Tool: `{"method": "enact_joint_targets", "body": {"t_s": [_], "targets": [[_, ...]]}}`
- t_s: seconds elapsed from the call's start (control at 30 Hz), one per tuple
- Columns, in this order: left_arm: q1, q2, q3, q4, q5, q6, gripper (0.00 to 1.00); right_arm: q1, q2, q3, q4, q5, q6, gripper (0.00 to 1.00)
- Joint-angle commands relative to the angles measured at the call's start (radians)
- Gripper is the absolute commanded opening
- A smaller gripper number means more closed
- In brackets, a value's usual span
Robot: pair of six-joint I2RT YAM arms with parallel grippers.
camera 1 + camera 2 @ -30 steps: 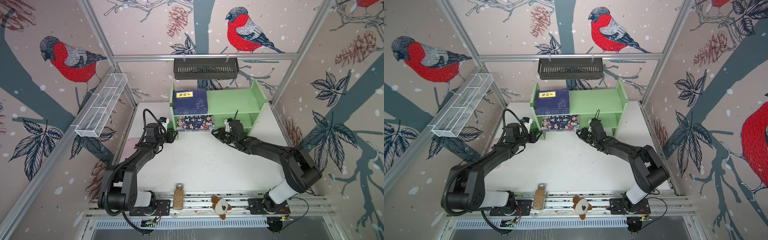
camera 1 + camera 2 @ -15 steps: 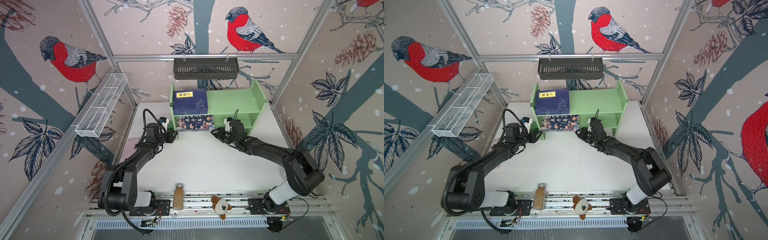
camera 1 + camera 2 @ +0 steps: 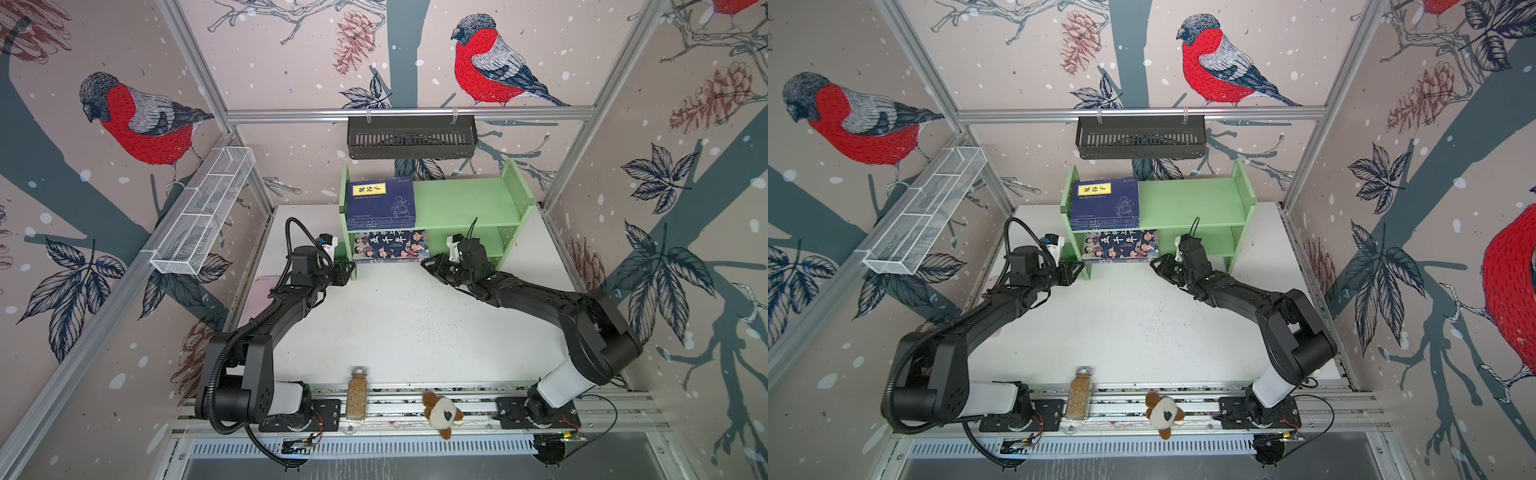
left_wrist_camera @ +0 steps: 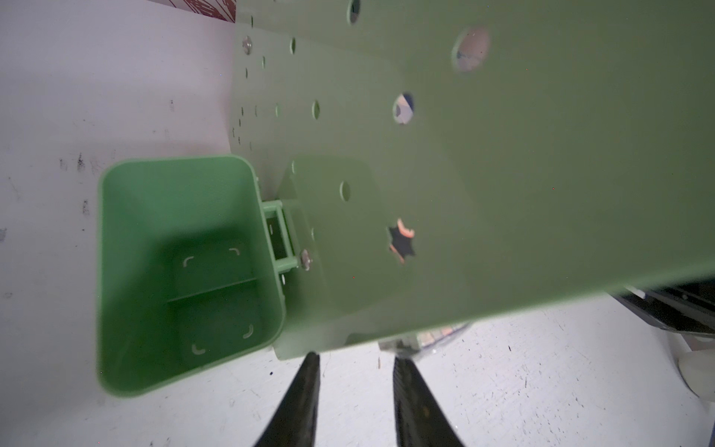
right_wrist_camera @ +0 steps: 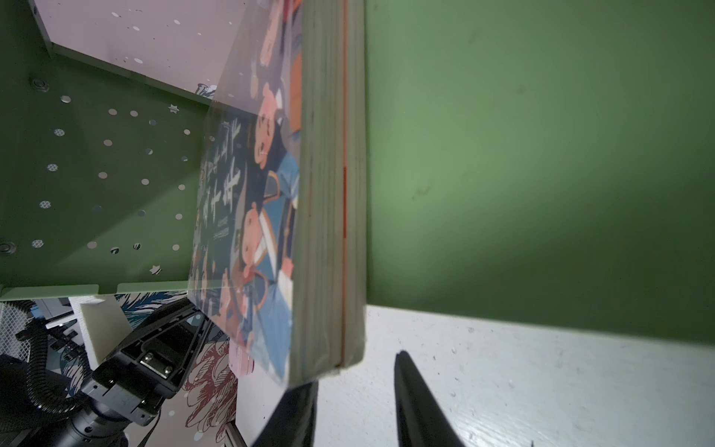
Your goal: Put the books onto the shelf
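Bird-and-pinecone wallpaper all around, and on the white worktop (image 3: 395, 324) we've got the light green shelf (image 3: 457, 199) pushed to the back, right under the black slotted basket (image 3: 411, 137). As far as we can see, every book is already on the shelf. The navy books (image 3: 380, 199) lie stacked flat on its top board at the end nearest the little green cup (image 4: 185, 271), yellow title label facing up; we can't count the stack for sure. The cartoon book (image 3: 390, 245) lies flat on the lower board directly beneath them, and its front corner pokes out a bit past that board's front edge. The left claw (image 3: 347, 272) is at the front edge of the shelf's cup-side panel, its prongs slightly parted with only bare worktop between them in the wrist view (image 4: 354, 358). The right claw (image 3: 430, 264) is at the front of the lower board, right by the cartoon book's poking-out corner. It's released too, with nothing pinched in it (image 5: 354, 367), though one prong tucks just under that corner. Well in front of the shelf, a jar (image 3: 357, 392) and a plush toy (image 3: 442, 411) sit on the rail.
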Motion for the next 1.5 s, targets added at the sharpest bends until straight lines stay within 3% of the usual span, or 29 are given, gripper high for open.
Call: {"method": "enact_joint_targets", "body": {"t_s": [0.0, 0.47, 1.0, 1.47], "targets": [[0.0, -0.007, -0.002, 0.047, -0.003, 0.002, 0.33, -0.004, 0.006, 0.016, 0.03, 0.0, -0.006, 0.35], [0.001, -0.004, 0.003, 0.049, -0.008, -0.007, 0.33, -0.005, -0.003, 0.004, 0.027, -0.007, -0.006, 0.35], [0.001, -0.038, -0.031, 0.032, 0.003, 0.004, 0.33, -0.063, -0.177, -0.15, 0.079, 0.003, 0.026, 0.35], [0.001, -0.041, -0.031, 0.033, 0.001, -0.002, 0.34, -0.129, -0.099, -0.114, 0.157, -0.063, 0.044, 0.37]]}}
